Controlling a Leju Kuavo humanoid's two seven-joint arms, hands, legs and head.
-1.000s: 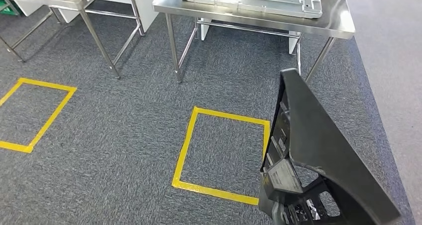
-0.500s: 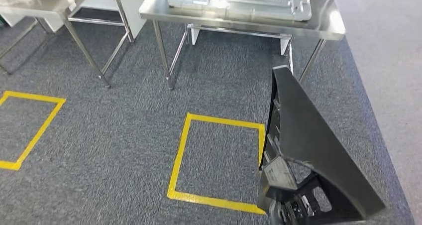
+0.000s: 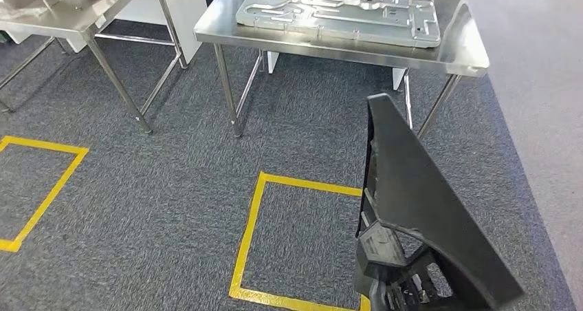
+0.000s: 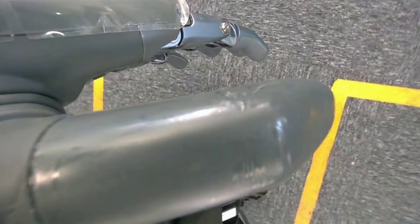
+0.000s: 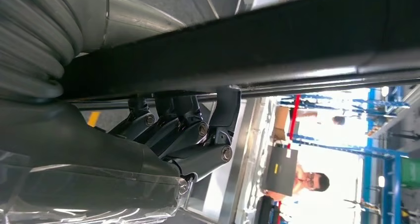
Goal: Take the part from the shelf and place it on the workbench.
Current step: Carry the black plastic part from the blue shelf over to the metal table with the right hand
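Observation:
The part [image 3: 419, 208] is a large black plastic panel, wedge-shaped and ribbed on its inner side. It stands on edge at the lower right of the head view, above the carpet. In the right wrist view my right hand [image 5: 188, 130] grips the part [image 5: 297, 40], dark fingers [image 5: 223, 110] hooked over its edge. My left hand [image 4: 218, 33] hangs over the carpet holding nothing, thumb [image 4: 198, 144] apart from the fingers. The steel workbench [image 3: 460, 49] stands ahead, with a grey metal plate [image 3: 337, 12] lying on it.
A second steel table [image 3: 69, 12] stands at the far left. Yellow tape squares [image 3: 251, 221] mark the grey carpet between me and the workbench, with another square [image 3: 41, 187] at left. Lighter floor [image 3: 543, 84] runs along the right. A person [image 5: 317, 182] stands far off by blue racks.
The whole view has shifted: the workbench and its plate show more fully and the yellow square sits lower. The black part stays in my right hand.

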